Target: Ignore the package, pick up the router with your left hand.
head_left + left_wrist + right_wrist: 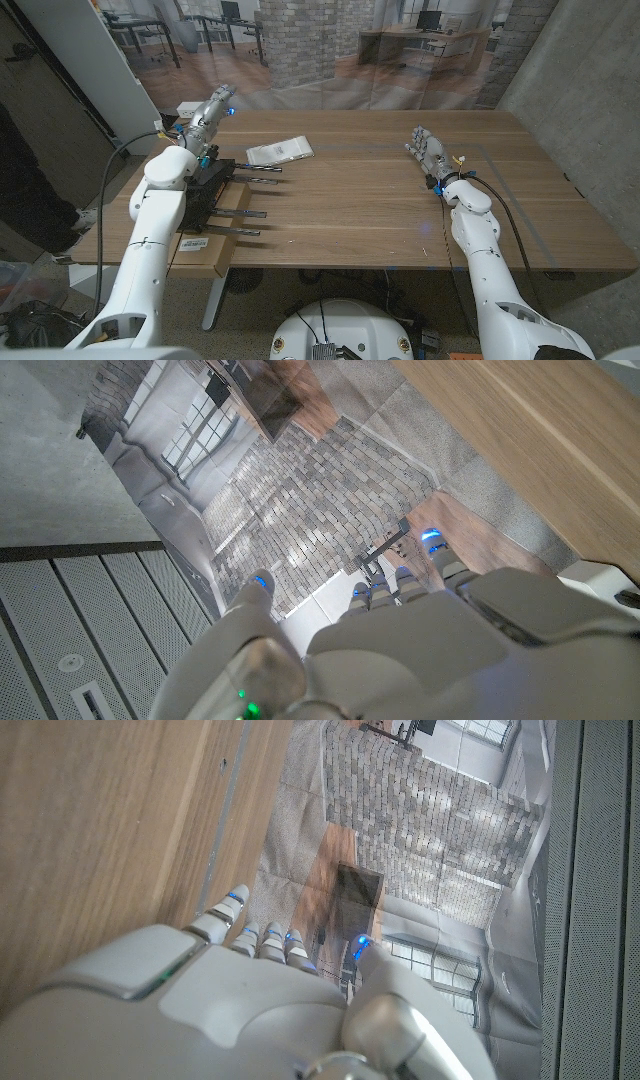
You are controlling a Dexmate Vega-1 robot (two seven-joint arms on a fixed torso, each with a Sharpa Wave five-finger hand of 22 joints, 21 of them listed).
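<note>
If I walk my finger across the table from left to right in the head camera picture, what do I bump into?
Left hand → black router → white package → right hand.

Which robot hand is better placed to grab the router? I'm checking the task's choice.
Left. The router lies at the table's left edge under the left arm; the left robot hand is raised nearby, the right robot hand far across.

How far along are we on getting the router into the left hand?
Nothing looks done yet. The black router with thin antennas sits on a brown cardboard box, ungripped. The left hand is raised beyond it, fingers apart, holding nothing. The white flat package lies untouched, and the right hand waits, empty. Reaching, gripping and lifting all remain.
</note>
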